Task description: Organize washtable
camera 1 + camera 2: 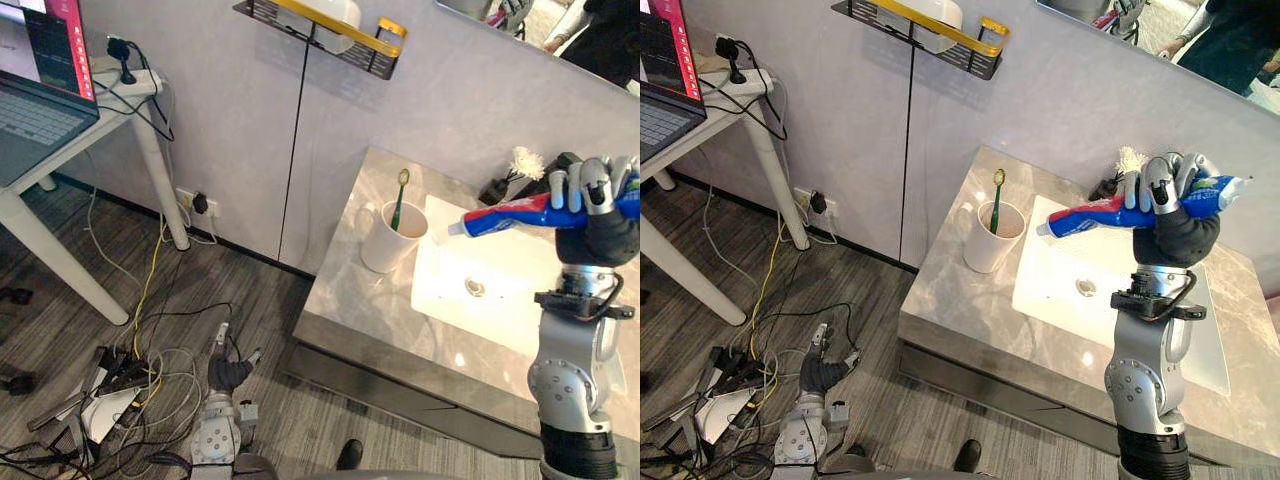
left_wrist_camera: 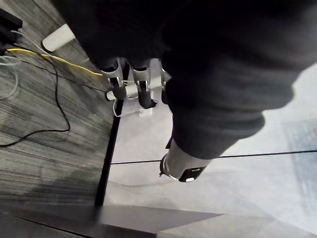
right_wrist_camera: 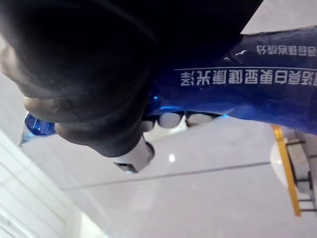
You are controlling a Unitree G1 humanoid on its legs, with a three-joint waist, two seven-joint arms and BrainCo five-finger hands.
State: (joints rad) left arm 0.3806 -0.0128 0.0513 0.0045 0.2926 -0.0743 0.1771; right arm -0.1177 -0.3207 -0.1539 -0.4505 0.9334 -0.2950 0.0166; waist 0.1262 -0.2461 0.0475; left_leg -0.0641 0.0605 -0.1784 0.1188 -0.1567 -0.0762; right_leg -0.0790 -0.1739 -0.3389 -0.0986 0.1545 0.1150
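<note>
Right hand (image 1: 597,225) grips toothpaste (image 1: 505,215) above sink (image 1: 500,305), beside toothbrush (image 1: 399,205) cup (image 1: 383,250).

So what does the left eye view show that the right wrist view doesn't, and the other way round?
Left eye view: the whole counter, with a white cup holding a green toothbrush beside the sink, and the left hand hanging open low by the floor. Right wrist view: a close look under the tube, where fingers curl against its blue printed side. Both: the tube gripped in the right hand.
</note>
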